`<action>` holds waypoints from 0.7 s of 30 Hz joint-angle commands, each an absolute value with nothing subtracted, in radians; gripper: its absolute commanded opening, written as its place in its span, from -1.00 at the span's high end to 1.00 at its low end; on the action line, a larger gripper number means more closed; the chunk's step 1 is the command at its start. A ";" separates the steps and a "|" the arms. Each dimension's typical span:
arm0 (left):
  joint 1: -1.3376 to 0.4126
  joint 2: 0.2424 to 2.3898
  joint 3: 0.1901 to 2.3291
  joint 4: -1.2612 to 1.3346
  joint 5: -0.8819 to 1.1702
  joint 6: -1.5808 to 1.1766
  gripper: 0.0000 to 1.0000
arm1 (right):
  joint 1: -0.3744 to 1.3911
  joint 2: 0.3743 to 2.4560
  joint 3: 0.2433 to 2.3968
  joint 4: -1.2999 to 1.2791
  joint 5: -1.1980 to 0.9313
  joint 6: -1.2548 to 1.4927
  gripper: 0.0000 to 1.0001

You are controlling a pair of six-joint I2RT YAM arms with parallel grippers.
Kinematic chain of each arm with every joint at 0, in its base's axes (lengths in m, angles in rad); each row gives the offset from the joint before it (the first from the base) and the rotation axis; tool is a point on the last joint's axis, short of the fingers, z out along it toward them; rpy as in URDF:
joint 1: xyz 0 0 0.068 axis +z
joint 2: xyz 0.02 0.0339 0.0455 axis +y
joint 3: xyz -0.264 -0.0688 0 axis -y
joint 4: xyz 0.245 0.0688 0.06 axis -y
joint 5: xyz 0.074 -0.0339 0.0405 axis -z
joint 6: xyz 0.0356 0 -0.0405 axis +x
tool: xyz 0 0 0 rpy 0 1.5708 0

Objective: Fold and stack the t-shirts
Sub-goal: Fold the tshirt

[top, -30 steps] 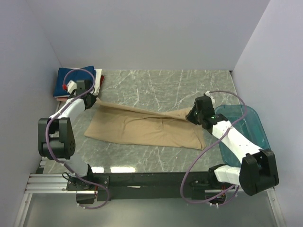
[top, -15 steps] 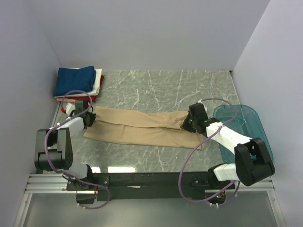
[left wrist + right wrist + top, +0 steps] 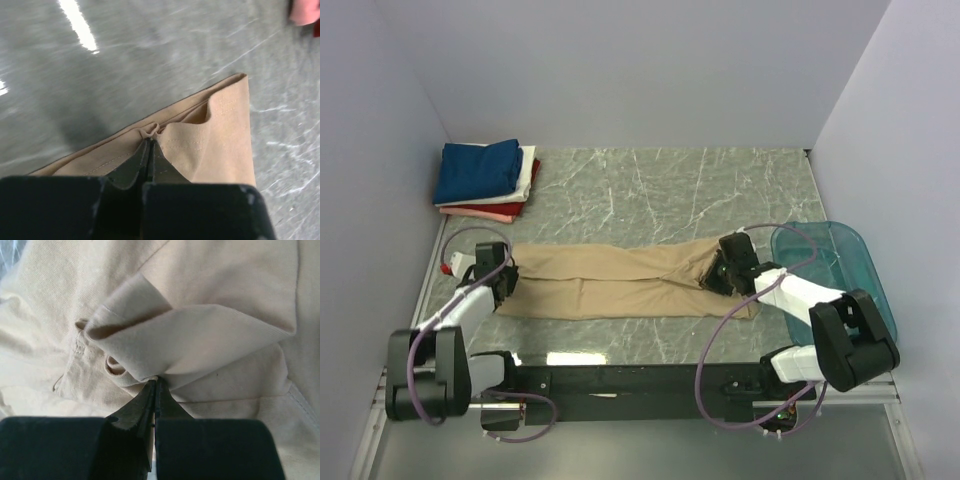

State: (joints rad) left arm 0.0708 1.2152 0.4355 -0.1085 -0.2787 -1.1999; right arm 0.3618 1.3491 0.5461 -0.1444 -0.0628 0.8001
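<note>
The left tool (image 3: 150,146) is clamped on a pinched hem at the left end of the tan t-shirt (image 3: 620,280). The right tool (image 3: 155,384) is clamped on a bunched fold at its right end. The shirt lies as a long band across the near worktop (image 3: 670,190). The folded stack (image 3: 485,180) sits in the far-left corner, well apart.

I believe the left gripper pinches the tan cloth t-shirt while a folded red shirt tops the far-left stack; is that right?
No: the top external view shows a folded navy blue shirt topping that stack; the left gripper does pinch the tan cloth t-shirt.
</note>
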 commanded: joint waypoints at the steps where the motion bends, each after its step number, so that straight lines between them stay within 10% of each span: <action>1: 0.072 1.103 0.388 -0.245 -0.322 -1.223 0.99 | 0.368 1.296 0.480 -0.201 -0.092 0.804 1.00; 11: 0.071 0.845 0.337 -0.361 -0.328 -1.238 0.99 | 0.370 1.071 0.363 -0.271 -0.129 0.816 0.98; 21: 0.072 0.874 0.456 -0.388 -0.336 -1.158 0.99 | 0.368 0.873 0.491 -0.452 -0.032 0.770 0.10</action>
State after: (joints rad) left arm 0.0708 0.8936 0.4072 -0.3748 -0.3004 -1.1923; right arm 0.3626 0.9543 0.4187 -0.3645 -0.1005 0.7898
